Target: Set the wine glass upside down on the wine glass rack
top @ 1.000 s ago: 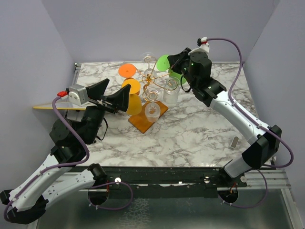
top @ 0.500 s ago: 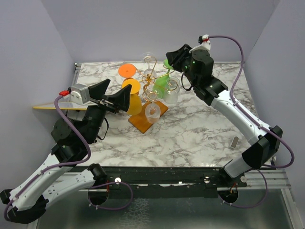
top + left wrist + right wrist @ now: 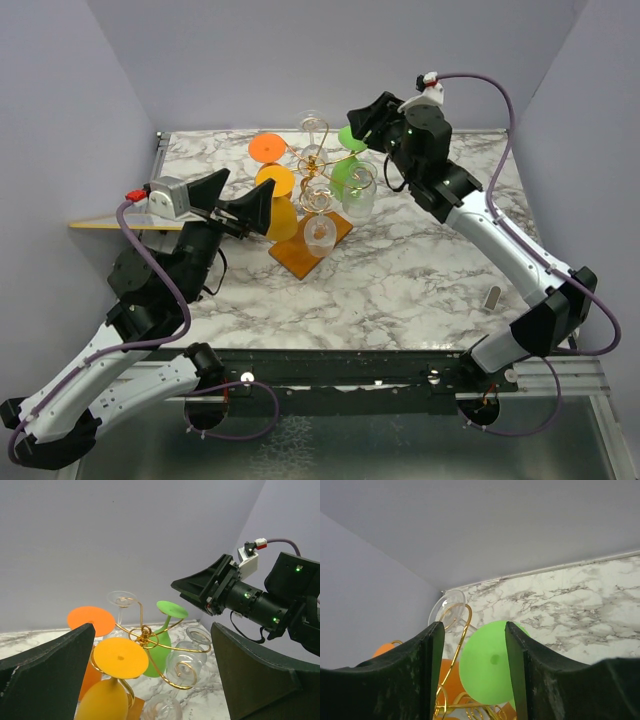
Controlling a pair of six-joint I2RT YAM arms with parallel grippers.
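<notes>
since a second ago the right gripper [image 3: 360, 122] has let go of the green wine glass [image 3: 345, 180] and drawn slightly up and back from it; its flat black fingers [image 3: 415, 680] now stand apart, and the glass's round matt green foot [image 3: 487, 662] shows beyond the gap between them, free of the pads; the green wine glass hangs upside down on the right side of the wine glass rack [image 3: 315, 160], foot uppermost, bowl down, tilted; the rack is thin gold wire curled into scrolls about a central post, set on a flat rectangular orange-brown wooden base [image 3: 298, 257]; also hung on it are an orange glass [image 3: 267, 147], a yellow glass [image 3: 280, 200] and clear glasses [image 3: 358, 198], all opaque colour or plain transparent with disc feet; the left gripper [image 3: 248, 185] hovers just left of the rack, its broad wedge-shaped fingers spread wide and holding nothing; the table [image 3: 420, 270] is white marble-patterned with grey veining.
</notes>
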